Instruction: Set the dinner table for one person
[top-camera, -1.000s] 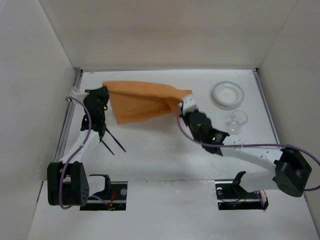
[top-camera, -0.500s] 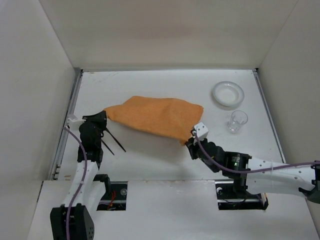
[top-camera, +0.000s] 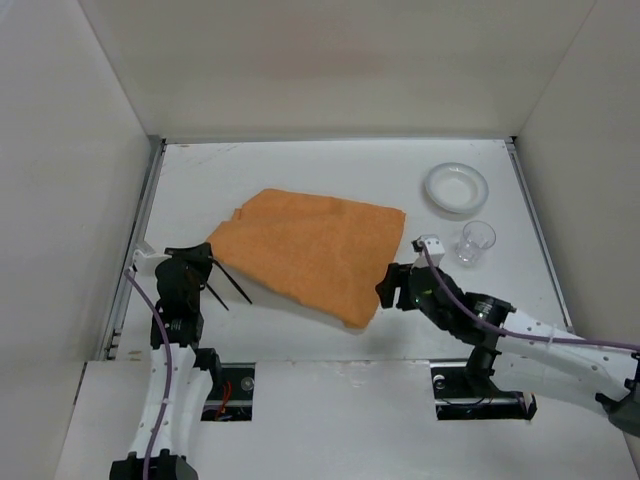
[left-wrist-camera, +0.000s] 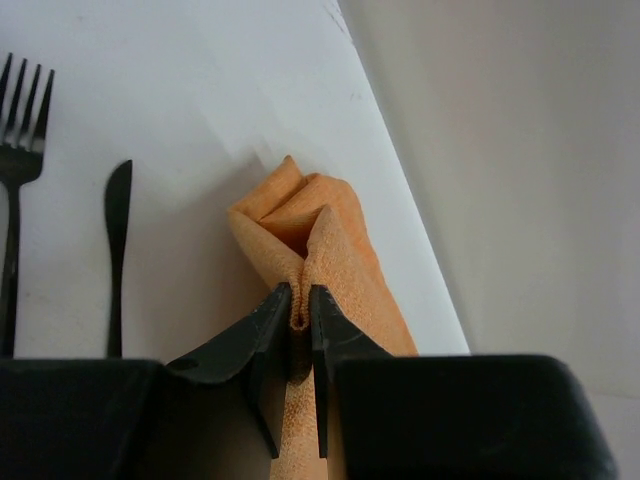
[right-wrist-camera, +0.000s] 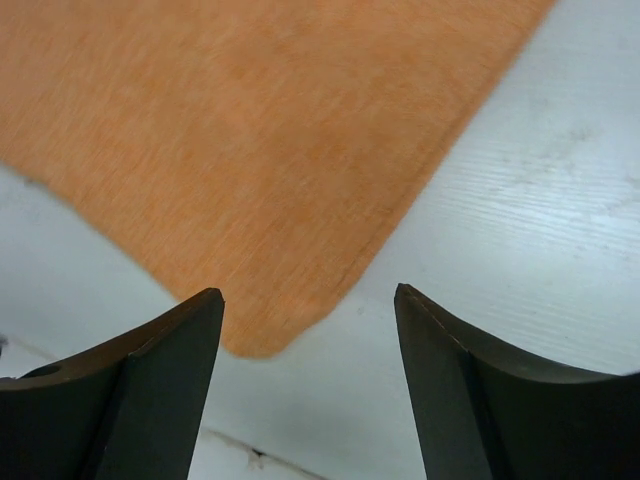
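I see the left gripper (left-wrist-camera: 298, 308) clamped on a bunched corner of the orange cloth (top-camera: 315, 250). The right gripper (right-wrist-camera: 308, 300) hangs over the cloth's near corner with its jaws wide apart, holding nothing. The cloth lies mid dinner table (top-camera: 300, 165), with the fork (left-wrist-camera: 20, 150) and knife (left-wrist-camera: 117, 230) beside the pinched corner.

Overhead of the dinner table (top-camera: 300, 170); close downward wrist views; orange mat (top-camera: 310, 250) seemingly common.

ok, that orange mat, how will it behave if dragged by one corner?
Probably floppy: the orange mat bunches into folds where the left gripper pinches it. Likely light and thin: its free corner lies flat. Pushing would probably wrinkle it.
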